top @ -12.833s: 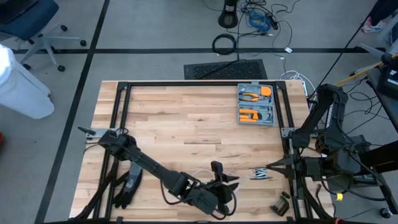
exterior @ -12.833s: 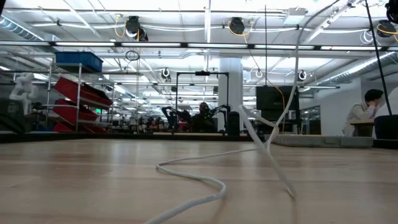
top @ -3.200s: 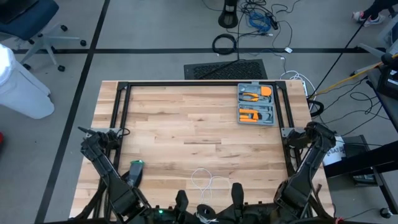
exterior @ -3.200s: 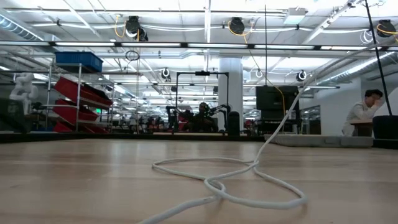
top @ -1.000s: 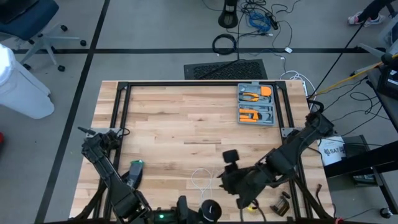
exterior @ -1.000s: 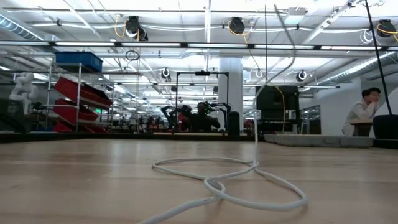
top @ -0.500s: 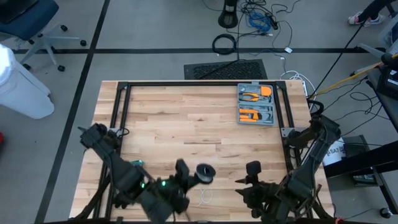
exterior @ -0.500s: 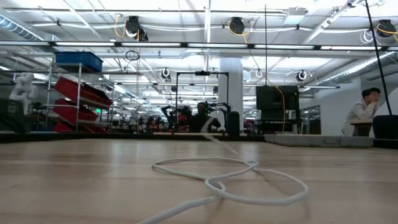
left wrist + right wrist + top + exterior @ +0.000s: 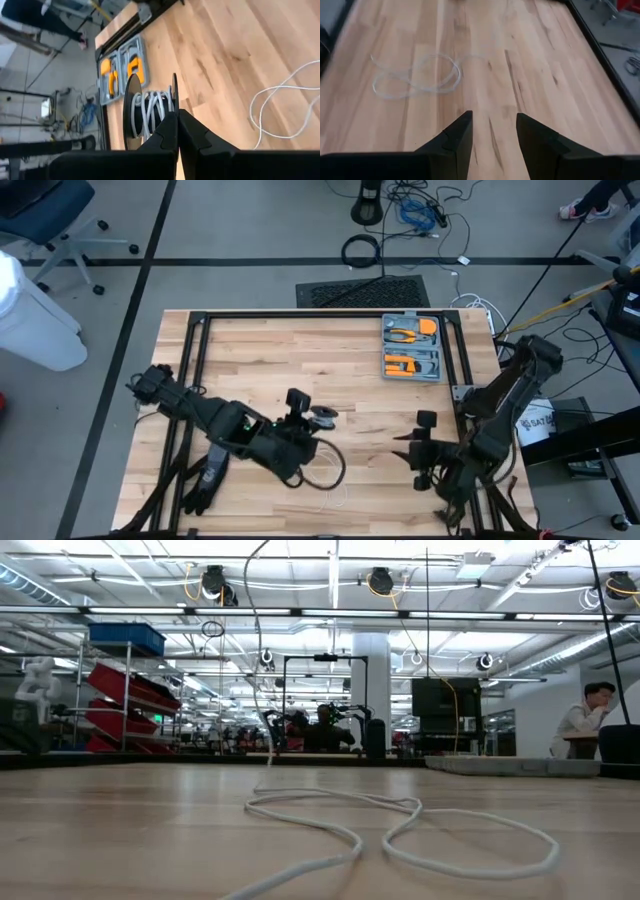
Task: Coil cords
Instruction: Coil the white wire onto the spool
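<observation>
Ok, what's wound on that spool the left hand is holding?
Several turns of white cord sit between the flanges of the spool. The left hand hides the lowest turns, so whether the cord's end is fastened there cannot be seen.

The left gripper point(image 9: 318, 418) has lifted the spooled cord point(image 9: 152, 111) toward mid-table, while the right gripper point(image 9: 415, 450) has withdrawn rightward.

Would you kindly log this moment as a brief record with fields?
left claw: shut on the spool, held above the table's middle
spool: partly wound with white cord
loose cord: looped on the wooden table
right claw: open, empty, toward the table's right side
tool tray: far right of the table, holding orange tools
</observation>
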Tool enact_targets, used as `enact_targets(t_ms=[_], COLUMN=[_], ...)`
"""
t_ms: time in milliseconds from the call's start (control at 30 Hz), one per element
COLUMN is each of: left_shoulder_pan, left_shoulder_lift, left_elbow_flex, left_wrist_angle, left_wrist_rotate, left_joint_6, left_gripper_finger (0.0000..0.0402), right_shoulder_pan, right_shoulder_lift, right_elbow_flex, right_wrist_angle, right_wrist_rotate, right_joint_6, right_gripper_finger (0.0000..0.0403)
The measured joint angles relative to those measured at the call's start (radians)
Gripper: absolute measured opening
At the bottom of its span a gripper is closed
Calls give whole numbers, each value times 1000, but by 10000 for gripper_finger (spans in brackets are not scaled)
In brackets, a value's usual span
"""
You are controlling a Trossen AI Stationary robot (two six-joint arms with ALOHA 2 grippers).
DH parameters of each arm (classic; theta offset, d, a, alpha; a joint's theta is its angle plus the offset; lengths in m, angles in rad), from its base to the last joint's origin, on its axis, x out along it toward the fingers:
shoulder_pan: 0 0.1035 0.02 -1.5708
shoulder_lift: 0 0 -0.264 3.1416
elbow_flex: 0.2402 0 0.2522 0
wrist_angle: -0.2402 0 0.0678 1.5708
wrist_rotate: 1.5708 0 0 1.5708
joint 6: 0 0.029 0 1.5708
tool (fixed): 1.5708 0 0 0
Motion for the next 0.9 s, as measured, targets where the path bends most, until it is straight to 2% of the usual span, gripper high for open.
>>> enact_targets(t_ms=[200, 433, 567, 767, 900], left_shoulder_pan=[77, 148, 175, 183, 184], left_shoulder_lift=[0, -21, -88, -268, -398], left_elbow_flex=[-114, -347, -537, -844, -965], left_wrist_angle=[31, 192, 329, 678, 837], left_wrist_rotate=[-114, -122, -120, -42, 0], left_joint_6=[-80, -87, -95, -31, 50], left_gripper_finger=[1, 1, 1, 1, 1], right_shoulder_pan=[-41, -112, -152, -247, -351], right_shoulder_lift=[-95, -104, -104, -104, -102], right_elbow_flex=[-187, -214, -214, -213, -213], right_wrist_angle=[343, 449, 507, 539, 537], right_wrist_rotate=[5, -1, -7, -26, -30], right_joint_6=[-187, -339, -443, -579, -649], right_gripper_finger=[139, 139, 139, 139, 139])
